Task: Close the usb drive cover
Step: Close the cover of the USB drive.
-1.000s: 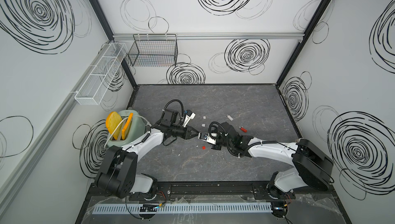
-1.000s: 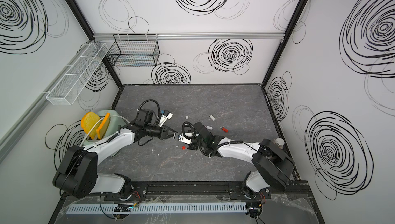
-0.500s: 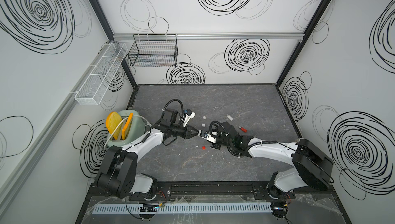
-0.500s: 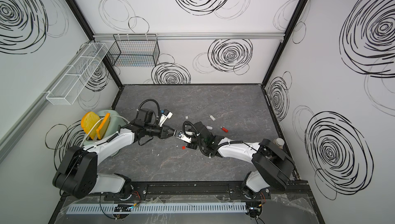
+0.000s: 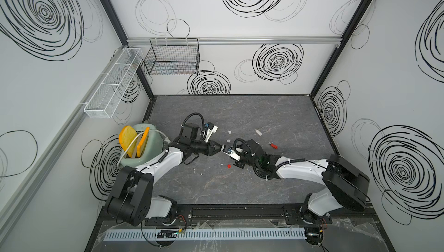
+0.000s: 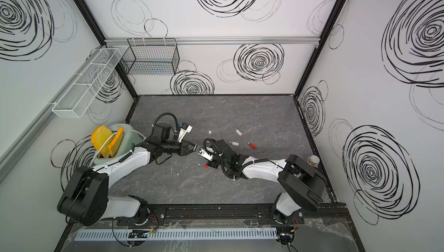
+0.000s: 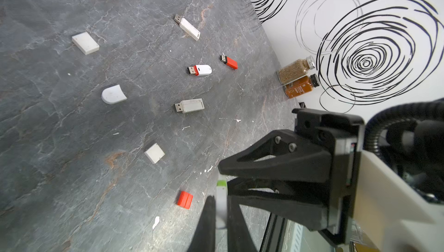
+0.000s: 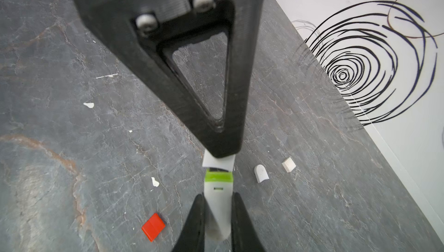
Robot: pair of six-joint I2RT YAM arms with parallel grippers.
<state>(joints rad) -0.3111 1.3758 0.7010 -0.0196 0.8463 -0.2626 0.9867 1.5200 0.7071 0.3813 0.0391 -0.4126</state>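
1. Fingers [image 7: 207,222] of left gripper [image 7: 221,200] stand narrow, pinching small white plastic cap [image 8: 218,163]; right arm has shifted slightly left in 1 second.
2. White usb drive with green band [image 8: 218,205] hangs above grey marbled tabletop [image 8: 72,118], cap at its green end, thin dark gap: closing likely unfinished.
3. Right gripper [image 8: 218,196] clamps drive's body.

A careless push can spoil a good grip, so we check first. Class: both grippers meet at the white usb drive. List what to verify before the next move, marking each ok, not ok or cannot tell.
1. Right gripper shut on the usb drive: ok.
2. Left gripper shut on the cover: ok.
3. Cover in line with the drive's green band: ok.
4. Cover fully seated: cannot tell; a thin dark seam shows at the band.
5. Loose red cap lies apart from the held drive: ok.
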